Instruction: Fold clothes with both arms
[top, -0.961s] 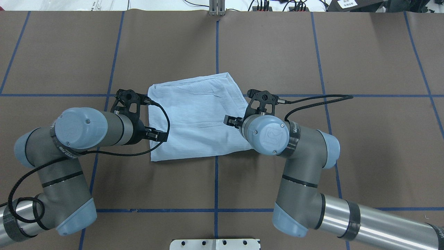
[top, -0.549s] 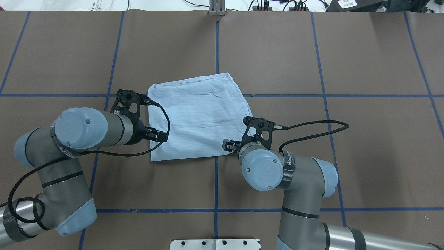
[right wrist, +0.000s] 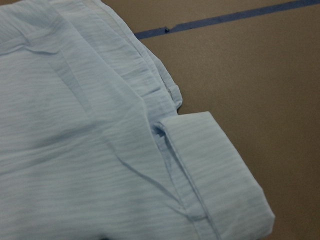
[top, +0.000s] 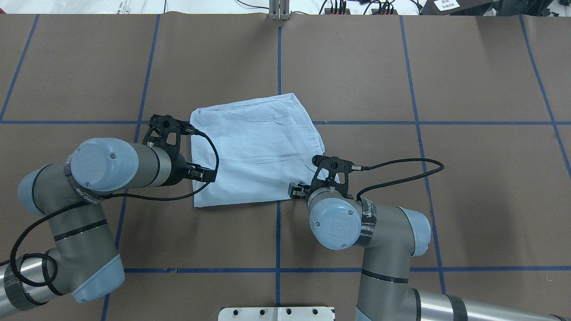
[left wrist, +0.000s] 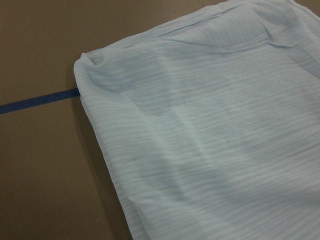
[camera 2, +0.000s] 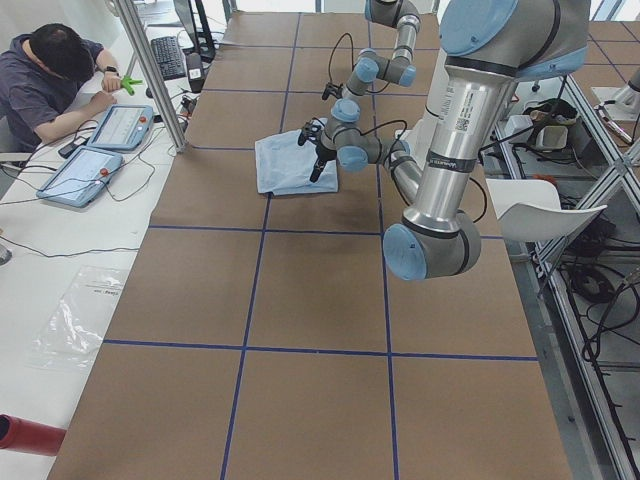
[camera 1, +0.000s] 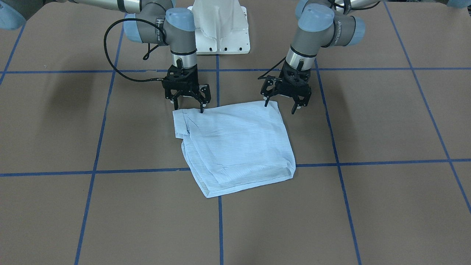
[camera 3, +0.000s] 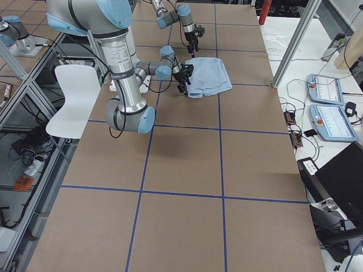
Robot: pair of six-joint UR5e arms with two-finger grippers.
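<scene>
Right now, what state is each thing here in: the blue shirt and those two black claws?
Light blue striped shirt: folded, lying flat, one cuff poking out.
Left black clawed gripper: open, at a shirt corner, holding nothing.
Right black clawed gripper: open, at another shirt corner, holding nothing.

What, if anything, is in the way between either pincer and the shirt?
Nothing visible. The open right pincer and the open left pincer each hang at a robot-side corner of the shirt.
</scene>
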